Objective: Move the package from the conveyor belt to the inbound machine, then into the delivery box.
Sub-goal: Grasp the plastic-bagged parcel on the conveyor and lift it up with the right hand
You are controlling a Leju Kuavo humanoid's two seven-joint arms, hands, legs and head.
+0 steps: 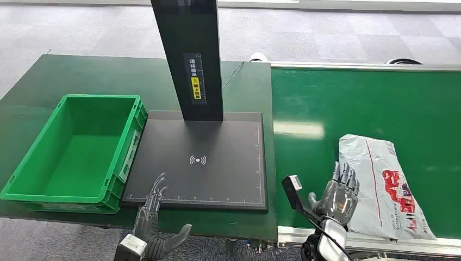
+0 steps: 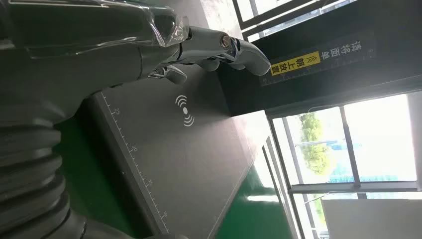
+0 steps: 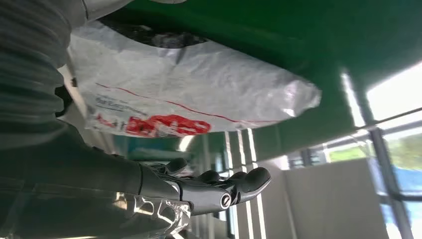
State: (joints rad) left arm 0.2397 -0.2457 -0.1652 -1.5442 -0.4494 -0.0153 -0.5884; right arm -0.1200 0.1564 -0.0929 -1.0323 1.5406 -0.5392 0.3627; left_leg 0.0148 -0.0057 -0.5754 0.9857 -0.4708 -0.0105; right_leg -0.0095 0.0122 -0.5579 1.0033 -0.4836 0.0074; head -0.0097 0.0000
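Lying at the lower right of the head view on the green conveyor belt [image 1: 375, 103]: a grey-white package [image 1: 380, 185] with red print, crumpled, long axis running toward the lower right corner. Just left of it, touching or nearly touching its edge (cannot tell which), the right hand [image 1: 338, 194], fingers spread and upright, grasping nothing. In the right wrist view, same package [image 3: 189, 94] against the green surface, right hand [image 3: 209, 191] with fingers extended and empty. At the lower left of centre, the left hand [image 1: 155, 220], released too, fingers apart over the front edge of the black inbound machine [image 1: 206, 163], a flat dark pad with a white wireless symbol, ruler marks along its edges, and a black upright post bearing a yellow label. At the left, a green delivery box [image 1: 27, 163] with nothing in it, touching the pad's side, both on a dark green table [image 1: 81, 70]. Beyond, grey carpet-tile floor [image 1: 81, 27]; in the wrist views, large bright windows.
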